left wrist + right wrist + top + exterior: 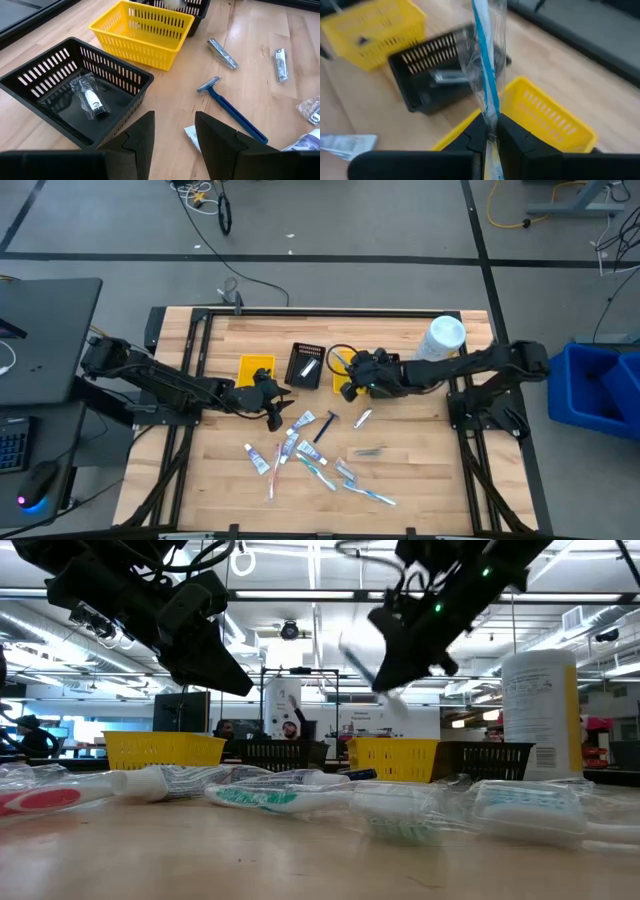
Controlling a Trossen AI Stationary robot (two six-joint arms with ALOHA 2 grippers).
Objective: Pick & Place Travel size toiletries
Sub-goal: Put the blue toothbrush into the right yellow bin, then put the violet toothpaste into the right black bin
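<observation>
Several wrapped toothbrushes, toothpaste tubes and clear packets (310,452) lie flat on the wooden table, with a blue-handled razor (232,107) among them. My left gripper (175,120) is open and hovers over the table beside a black bin (30,82) that holds one clear packet (90,97). My right gripper (490,127) is shut on a blue-and-white toothbrush in a clear wrapper (485,55), above a yellow bin (547,120). In the high view the left gripper (272,402) is at the pile's far edge and the right gripper (352,380) is over the bins. My right gripper pinches the wrapped toothbrush between its two fingers, on a stretch near one end (491,112). The long free end (482,30) sticks out beyond the fingertips. The toothbrush is lifted clear of the table and hangs in the air over the yellow bin.
Small bins stand in a row on the table's far half: a yellow bin (256,368), a black bin (306,365) and the yellow bin under the right gripper. A big white bottle (443,338) stands upright at the far right. Nail clippers (222,53) lie near the razor.
</observation>
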